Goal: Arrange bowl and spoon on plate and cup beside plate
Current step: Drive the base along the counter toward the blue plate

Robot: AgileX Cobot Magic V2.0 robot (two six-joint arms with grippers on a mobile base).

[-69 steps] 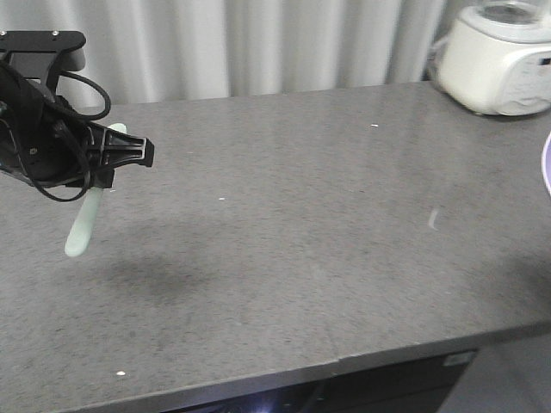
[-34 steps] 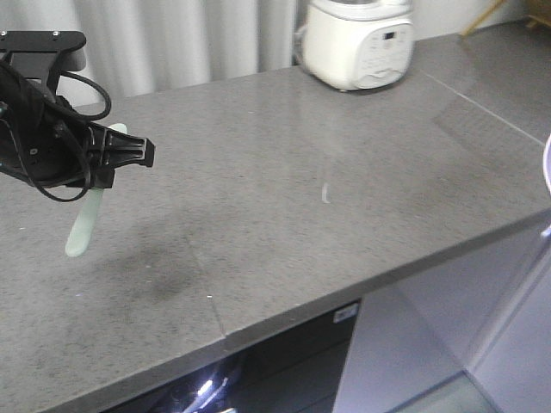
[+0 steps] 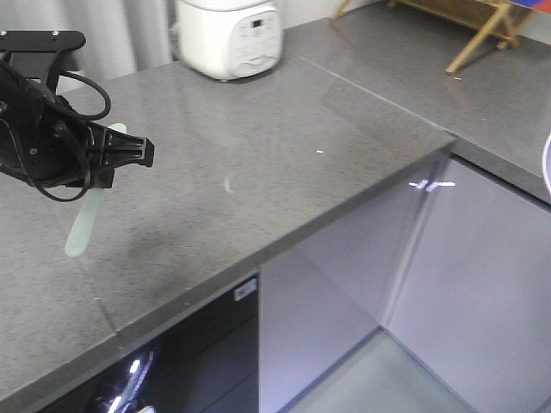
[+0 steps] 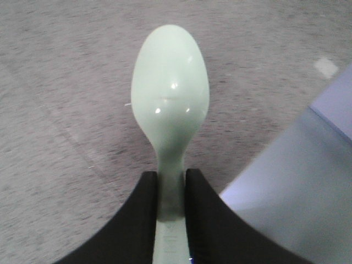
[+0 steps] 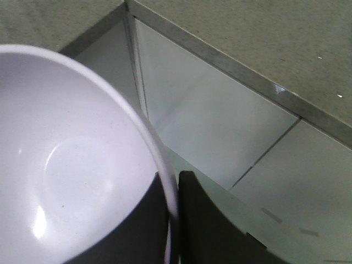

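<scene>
**Front view, left.** The left gripper [image 3: 105, 168], black with looped cables, has its jaws clenched on the spoon [image 3: 80, 232], a pale mint-green plastic piece held in the air above the grey speckled counter [image 3: 258, 163]. The spoon's long axis slopes steeply: its rounded end points down and left, and its other end shows above the jaws.

**Left wrist view.** The jaws pinch the spoon's narrow neck. The glossy oval scoop [image 4: 170, 93] points straight away from the gripper. The lower frame edge cuts off the handle.

**Front view, centre.** A white rice cooker [image 3: 228, 36] stands at the back of the counter, its top cropped. Pale grey cabinet fronts [image 3: 344, 275] lie below the counter edge.

**Front view, right.** Only a thin lilac sliver of the bowl [image 3: 548, 163] shows at the frame edge.

**Right wrist view.** The right gripper [image 5: 171, 220] grasps the bowl by its rim, one jaw inside and one outside. The bowl is lavender and smooth-walled with a faint round base ring. It is cropped at the left and bottom and hangs over the cabinet fronts.
</scene>
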